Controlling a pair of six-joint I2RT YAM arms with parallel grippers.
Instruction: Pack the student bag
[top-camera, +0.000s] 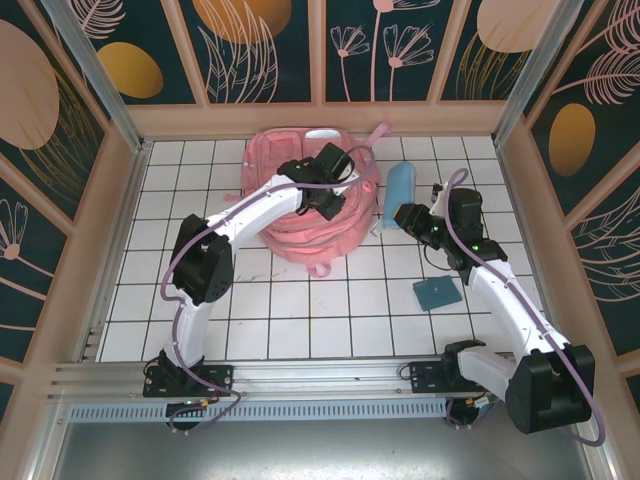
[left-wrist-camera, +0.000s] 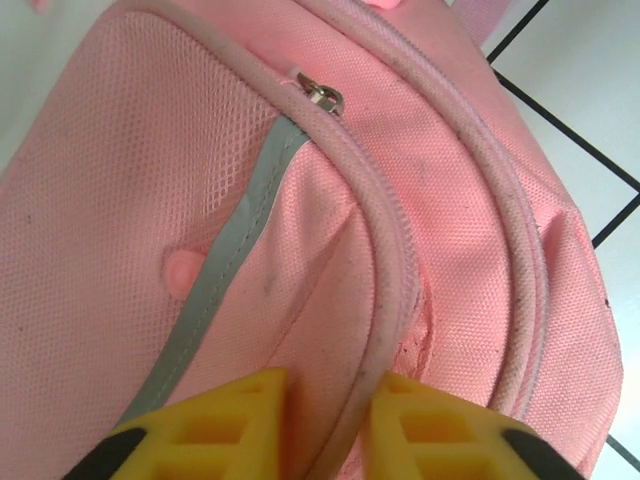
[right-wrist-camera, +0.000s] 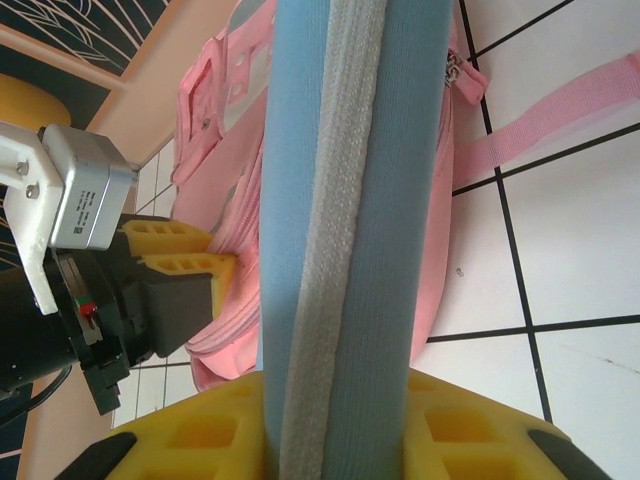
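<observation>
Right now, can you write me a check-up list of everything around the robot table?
Surface: white tiled table with dark grid lines.
Job's things: student bag, pink, lying at the back; blue case held beside it.
Clutter: flat teal pad on the tiles.
Grippers: left gripper pinches the bag's zipper seam; right gripper shut on the blue case.
Cables: lilac cables run along both arms.
Surroundings: dark flower-painted walls; metal rail at the near edge.

A large pink fabric backpack (top-camera: 305, 242) with a grey reflective stripe (left-wrist-camera: 215, 285) lies flat, front up, at the far middle of the white tiled counter (top-camera: 300, 310)
</observation>
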